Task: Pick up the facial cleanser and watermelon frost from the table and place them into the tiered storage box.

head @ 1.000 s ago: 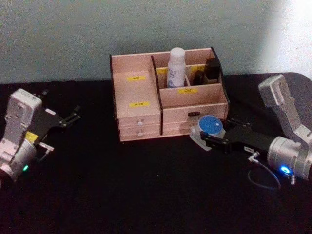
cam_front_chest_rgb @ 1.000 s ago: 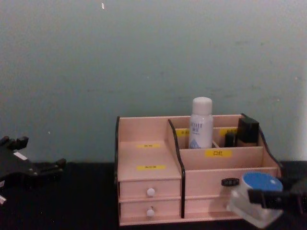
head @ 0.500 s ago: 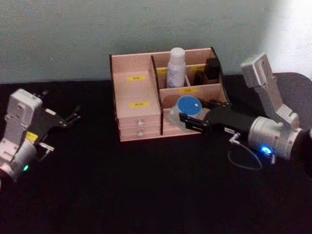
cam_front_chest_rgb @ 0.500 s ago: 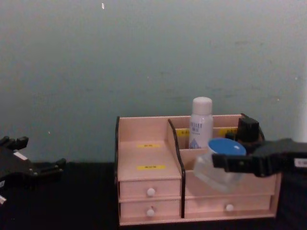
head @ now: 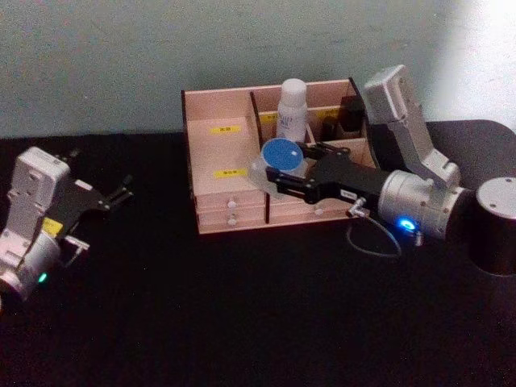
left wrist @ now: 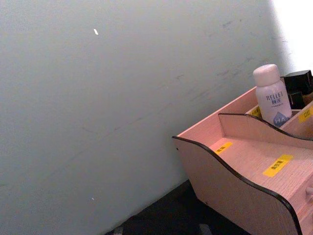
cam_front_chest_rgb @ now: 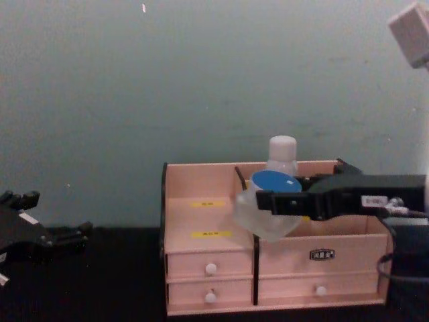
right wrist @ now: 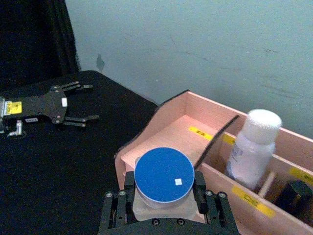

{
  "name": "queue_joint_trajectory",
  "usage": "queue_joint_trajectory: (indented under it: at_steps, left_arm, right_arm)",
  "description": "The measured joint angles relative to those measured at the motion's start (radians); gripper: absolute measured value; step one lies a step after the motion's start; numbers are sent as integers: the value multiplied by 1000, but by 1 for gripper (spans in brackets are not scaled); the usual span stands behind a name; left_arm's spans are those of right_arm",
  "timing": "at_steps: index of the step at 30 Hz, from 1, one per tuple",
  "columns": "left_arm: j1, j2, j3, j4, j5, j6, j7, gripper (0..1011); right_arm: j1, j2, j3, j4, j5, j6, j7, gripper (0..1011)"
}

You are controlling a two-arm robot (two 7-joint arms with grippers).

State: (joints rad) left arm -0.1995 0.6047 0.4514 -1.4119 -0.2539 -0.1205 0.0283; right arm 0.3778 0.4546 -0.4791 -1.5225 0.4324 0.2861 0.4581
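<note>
The watermelon frost (head: 279, 158), a frosted jar with a blue lid (right wrist: 164, 175), is held in the air by my right gripper (head: 282, 173), which is shut on it. It hangs just above the tiered storage box (head: 229, 187), over the divider between the left stepped shelf and the right compartments; in the chest view the watermelon frost (cam_front_chest_rgb: 267, 206) is just below the top edge of the box's back. The facial cleanser (head: 291, 109) stands upright in a back compartment of the tiered storage box (cam_front_chest_rgb: 209, 258). My left gripper (head: 121, 190) rests open at the table's left side.
A small dark bottle (head: 349, 113) stands in the box's back right compartment. The black table (head: 242, 306) spreads wide in front of the box. A pale green wall (cam_front_chest_rgb: 201, 80) stands right behind it.
My right gripper has carried the jar up and to the left, from in front of the box's right half to above its middle divider. The left arm stayed put.
</note>
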Motion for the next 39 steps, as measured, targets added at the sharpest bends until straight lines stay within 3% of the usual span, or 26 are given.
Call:
queue_joint_trajectory:
  at_steps: [20, 39]
  left_arm:
    - [0, 0, 0, 0, 0, 0, 0, 1001]
    - [0, 0, 0, 0, 0, 0, 0, 1001]
  right_arm:
    - [141, -95, -74, 167, -11, -12, 35, 718]
    - [239, -173, -114, 326, -33, -14, 52, 718]
